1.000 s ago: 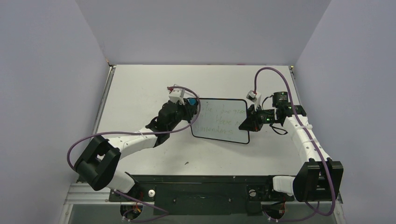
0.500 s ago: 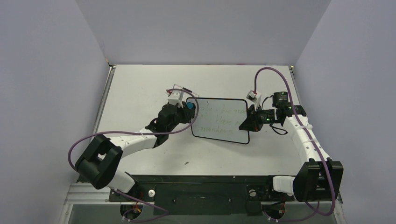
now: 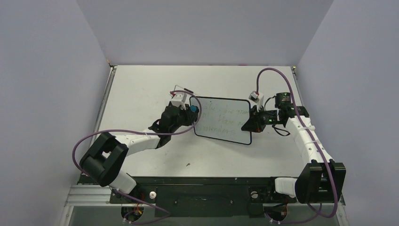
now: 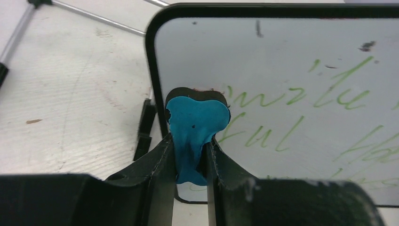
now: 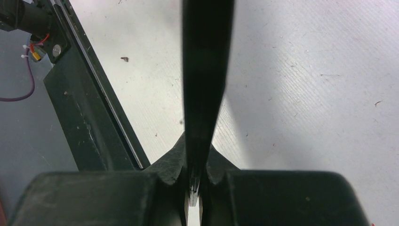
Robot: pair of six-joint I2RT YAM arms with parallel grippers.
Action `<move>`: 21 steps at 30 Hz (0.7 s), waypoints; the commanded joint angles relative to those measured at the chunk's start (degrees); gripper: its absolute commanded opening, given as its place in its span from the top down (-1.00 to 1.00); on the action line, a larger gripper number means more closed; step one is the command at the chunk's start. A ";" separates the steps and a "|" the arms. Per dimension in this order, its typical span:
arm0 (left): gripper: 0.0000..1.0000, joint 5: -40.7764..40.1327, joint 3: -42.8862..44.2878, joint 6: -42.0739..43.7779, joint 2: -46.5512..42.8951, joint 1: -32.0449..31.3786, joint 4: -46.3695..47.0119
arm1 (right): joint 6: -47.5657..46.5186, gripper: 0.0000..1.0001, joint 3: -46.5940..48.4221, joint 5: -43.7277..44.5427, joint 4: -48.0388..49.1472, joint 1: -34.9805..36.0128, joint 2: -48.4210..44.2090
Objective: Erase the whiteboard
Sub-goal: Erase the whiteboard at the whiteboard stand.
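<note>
The whiteboard (image 3: 222, 120), white with a thin black frame and faint green handwriting, is at mid table. My left gripper (image 3: 193, 111) is shut on the small blue eraser (image 4: 194, 127), which presses on the board's left edge (image 4: 282, 84) beside the green writing. My right gripper (image 3: 249, 123) is shut on the board's right edge, seen edge-on as a dark bar (image 5: 205, 70) between its jaws, and holds the board tilted.
The thin wire stand (image 3: 181, 89) lies behind the left gripper; its rods show at the upper left of the left wrist view (image 4: 94, 21). The black rail (image 3: 202, 186) runs along the table's near edge. Purple cables loop over both arms.
My left gripper has slid the eraser slightly toward the near side along the board's left edge. The board and the right gripper have barely moved.
</note>
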 commanded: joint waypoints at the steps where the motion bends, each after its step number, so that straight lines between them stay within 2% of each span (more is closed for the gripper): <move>1: 1.00 -10.22 1.74 -3.27 -0.17 1.58 -2.70 | -3.91 1.00 -0.37 0.21 0.12 0.83 -0.31; 4: 1.00 -9.47 1.80 -3.57 0.43 1.71 -3.08 | -4.04 1.00 -0.40 0.14 0.01 0.81 -0.40; 10: 1.00 4.12 0.68 1.14 1.16 1.15 3.82 | -4.26 1.00 -0.37 0.08 -0.14 0.83 -0.32; 14: 1.00 8.94 1.51 2.14 1.83 0.69 5.40 | -4.35 1.00 -0.30 0.06 -0.32 0.79 -0.39; 21: 1.00 9.89 0.77 0.75 1.21 0.38 7.39 | -4.59 1.00 -0.33 0.03 -0.48 0.83 -0.36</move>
